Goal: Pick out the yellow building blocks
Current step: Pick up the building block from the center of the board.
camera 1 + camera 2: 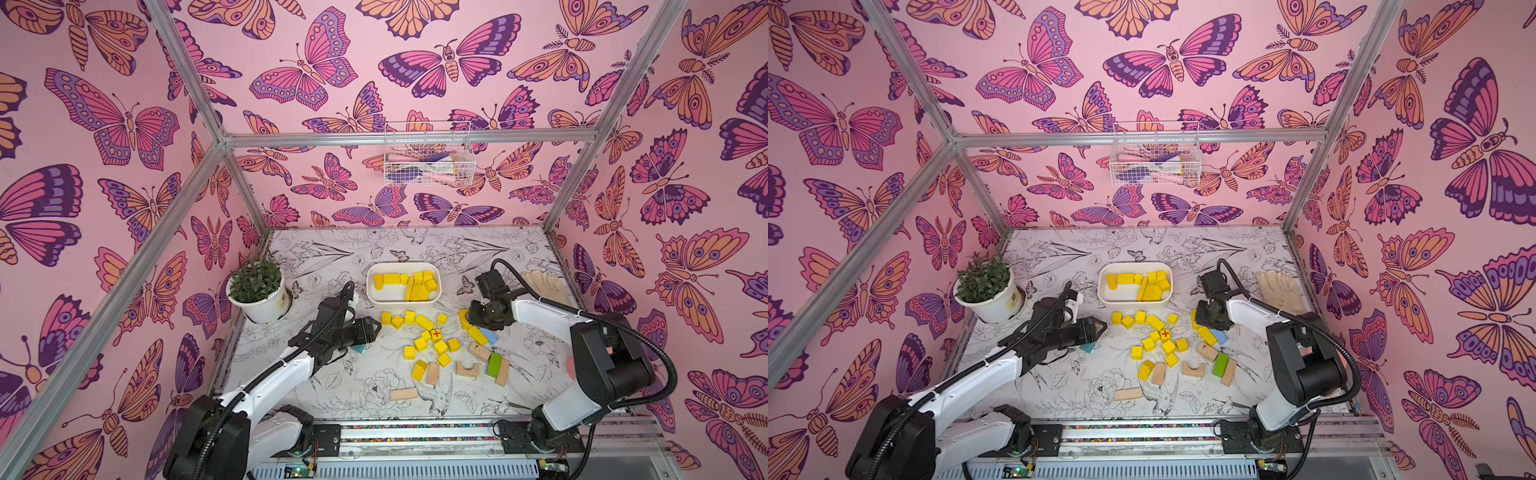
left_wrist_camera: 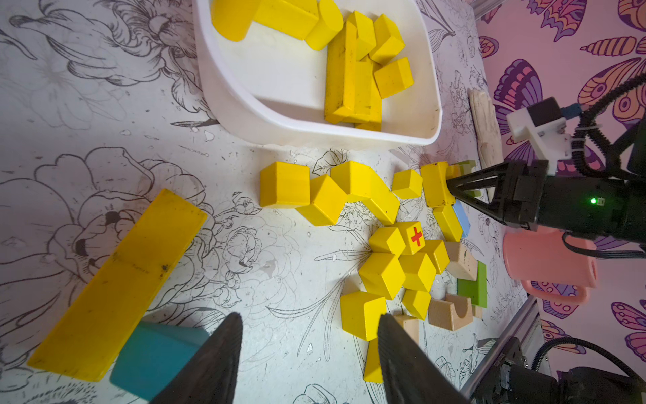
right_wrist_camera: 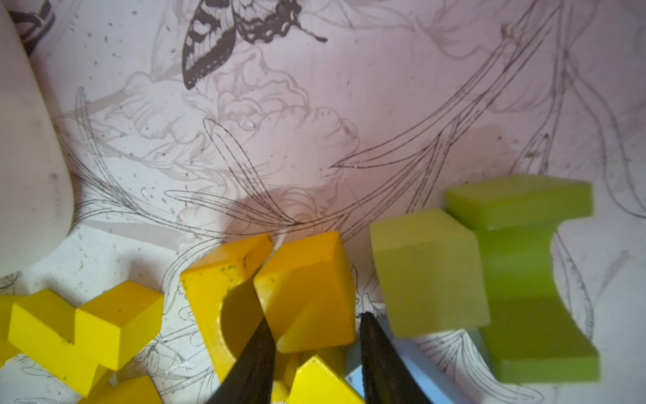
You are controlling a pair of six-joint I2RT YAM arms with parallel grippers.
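Pink butterfly walls enclose a worktop (image 1: 332, 386) printed with inked flowers. Nearest us lie bare tan blocks (image 1: 403, 394). Just beyond them the loose yellow building blocks (image 1: 440, 347) huddle mid-worktop, many touching, among them a cube with a red cross (image 1: 436, 333). They are bright painted wood with crisp edges: cubes, bars, sloped pieces. We judge them light and rigid, hard to damage, but the smooth paint may slip, so we would pinch across two flat parallel faces, never a slope. The left gripper (image 2: 310, 316) hangs spread and empty beside the cluster, near a teal block (image 2: 157, 356). The right gripper (image 3: 313, 316) stands open around one yellow block (image 3: 307, 280) at the cluster's far right, one finger pushed into the gap beside its neighbour; that block rests on the worktop. Farthest, the white tray (image 1: 386, 296) holds a pile of yellow pieces.
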